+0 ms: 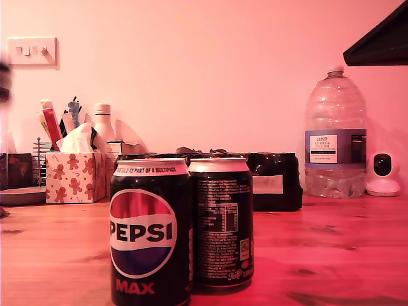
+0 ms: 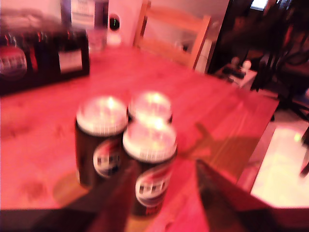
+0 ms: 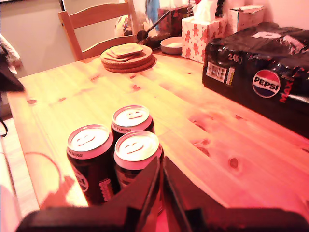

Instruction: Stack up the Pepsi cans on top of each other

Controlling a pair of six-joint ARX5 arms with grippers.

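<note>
Three black Pepsi cans stand upright in a tight cluster on the wooden table. In the exterior view a logo-side can [image 1: 151,233] is in front, a second can [image 1: 220,223] shows its small print, and the third is hidden. My first gripper [image 2: 164,165] hovers above and just short of the nearest can [image 2: 149,164], open, with dark fingers [image 2: 116,203] either side of bare table. Behind it are two more cans [image 2: 101,140] [image 2: 150,106]. My second gripper [image 3: 161,162] is shut on nothing, its tips over the nearest can [image 3: 136,152], beside two others [image 3: 91,157] [image 3: 131,121].
A dark shrink-wrapped multipack [image 1: 274,182] [image 3: 260,87] lies behind the cans. A big water bottle [image 1: 335,134] and a small white camera [image 1: 382,173] stand at the exterior view's right, a tissue box [image 1: 75,175] at its left. Cork mats [image 3: 128,58] and a chair [image 3: 96,24] stand further off.
</note>
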